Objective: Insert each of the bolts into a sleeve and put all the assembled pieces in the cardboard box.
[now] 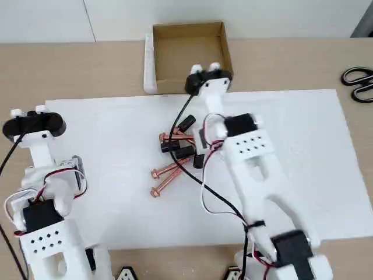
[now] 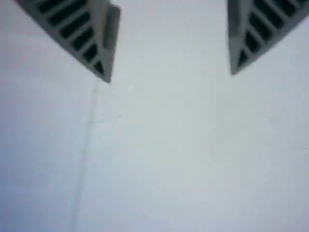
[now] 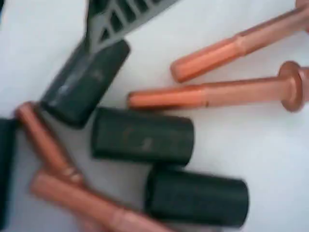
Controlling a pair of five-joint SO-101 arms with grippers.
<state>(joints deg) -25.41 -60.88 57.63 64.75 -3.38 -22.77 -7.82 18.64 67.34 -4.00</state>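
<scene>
Bolts (image 1: pixel 169 173) & sleeves (image 3: pixel 142 135), tight pile; right end effector (image 3: pixel 104 36) at one sleeve (image 3: pixel 82 84), opening can't tell. Risk: neighbours knocked, rolling away. Spare: left end effector (image 2: pixel 169 75) wide open, empty.

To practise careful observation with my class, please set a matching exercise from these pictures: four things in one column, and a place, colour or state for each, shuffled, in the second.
Things
1. cardboard box
2. bolts
3. scissors
4. left gripper

Descriptions
a. open, over the bare white sheet
b. copper-coloured, lying on the sheet
c. brown, beyond the sheet's far edge
d. dark-handled, on the bare table, off the sheet

Pairs: 1-c, 2-b, 3-d, 4-a.
</scene>
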